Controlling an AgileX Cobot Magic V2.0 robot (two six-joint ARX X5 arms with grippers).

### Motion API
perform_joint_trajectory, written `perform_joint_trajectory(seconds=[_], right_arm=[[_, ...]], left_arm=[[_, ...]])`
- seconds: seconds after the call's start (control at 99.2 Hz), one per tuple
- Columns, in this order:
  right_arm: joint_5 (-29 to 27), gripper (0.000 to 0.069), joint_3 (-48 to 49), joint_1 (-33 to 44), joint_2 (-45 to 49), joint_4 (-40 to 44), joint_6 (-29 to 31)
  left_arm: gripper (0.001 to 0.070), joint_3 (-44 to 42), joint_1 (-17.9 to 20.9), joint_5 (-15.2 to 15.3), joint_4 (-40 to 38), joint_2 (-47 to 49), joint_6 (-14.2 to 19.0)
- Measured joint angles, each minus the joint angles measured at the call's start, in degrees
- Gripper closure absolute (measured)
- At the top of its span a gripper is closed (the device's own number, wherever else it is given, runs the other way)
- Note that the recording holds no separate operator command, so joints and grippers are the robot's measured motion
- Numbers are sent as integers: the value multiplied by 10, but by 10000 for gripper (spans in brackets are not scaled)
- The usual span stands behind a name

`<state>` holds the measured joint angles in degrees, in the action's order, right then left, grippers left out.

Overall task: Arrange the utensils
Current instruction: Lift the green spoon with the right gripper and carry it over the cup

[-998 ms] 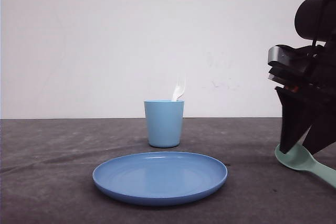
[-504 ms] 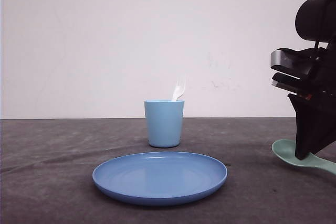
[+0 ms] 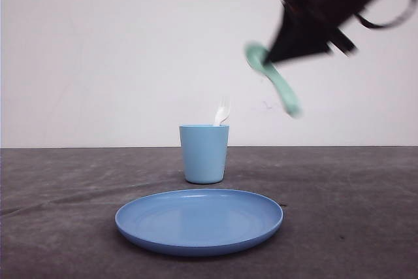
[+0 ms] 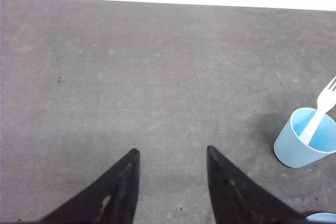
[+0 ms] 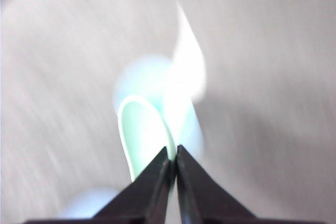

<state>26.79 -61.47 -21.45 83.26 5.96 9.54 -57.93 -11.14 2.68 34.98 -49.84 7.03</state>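
The right gripper (image 3: 273,57) is pinching the slender mint-green plastic spoon (image 3: 274,78) near its bowl, high right of the light blue cup (image 3: 204,153); the dangling handle risks swinging loose.

The right gripper (image 3: 271,57), low at the right edge of the front view a second ago, now sits blurred in the upper right of the frame. The green spoon (image 3: 274,80), which lay on the tabletop at lower right, now hangs in the air clamped in that gripper, its handle slanting down to the right, above and right of the cup (image 3: 204,153).
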Motion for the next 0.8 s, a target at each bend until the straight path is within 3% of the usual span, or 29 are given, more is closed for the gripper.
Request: perform_joint_trajectory(seconds=[0.282, 0.514, 0.796], right_arm=[[-109, 675, 0, -90, 18, -239, -20], [-120, 675, 0, -119, 106, -379, -97], [-138, 675, 0, -117, 201, -423, -128]], left_arm=[[477, 0, 0, 0, 0, 0, 0], [477, 0, 0, 0, 0, 0, 0], [477, 0, 0, 0, 0, 0, 0]])
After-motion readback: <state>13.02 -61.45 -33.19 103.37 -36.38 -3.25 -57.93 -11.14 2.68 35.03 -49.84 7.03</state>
